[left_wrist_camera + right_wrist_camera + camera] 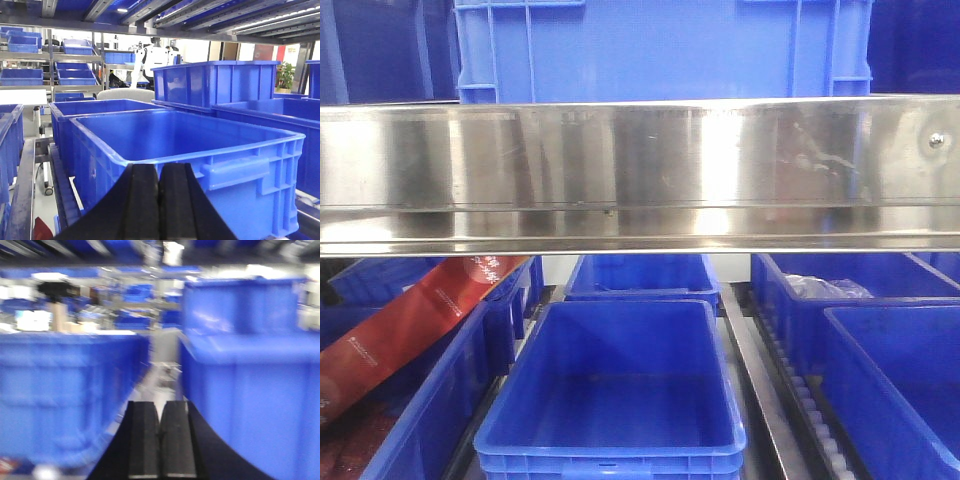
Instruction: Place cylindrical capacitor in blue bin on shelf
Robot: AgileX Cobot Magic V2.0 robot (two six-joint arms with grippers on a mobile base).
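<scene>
Looking across the shelf (640, 170) from left to right, I see its wide shiny steel beam spanning the whole front view, with a large blue crate (660, 50) standing on the level above it. Below the beam at the far left, a red printed strip (410, 325) lies slanted over the wall of a blue bin (430, 410). In the middle sits an open blue bin (615, 385) with a bare floor, and another blue bin (640, 278) stands just behind it. A metal roller track (775, 395) runs between that row and the bins on the right, where the far one (850, 300) holds something clear and crumpled.

My left claw (159, 200) has its dark pads pressed together with nothing between them, hanging just before the near wall of a blue bin (190, 150). My right claw (160, 445) is likewise closed flat on itself, pointing into the gap between two blue bins; that view is blurred.

I cannot find the cylindrical capacitor in any view.
</scene>
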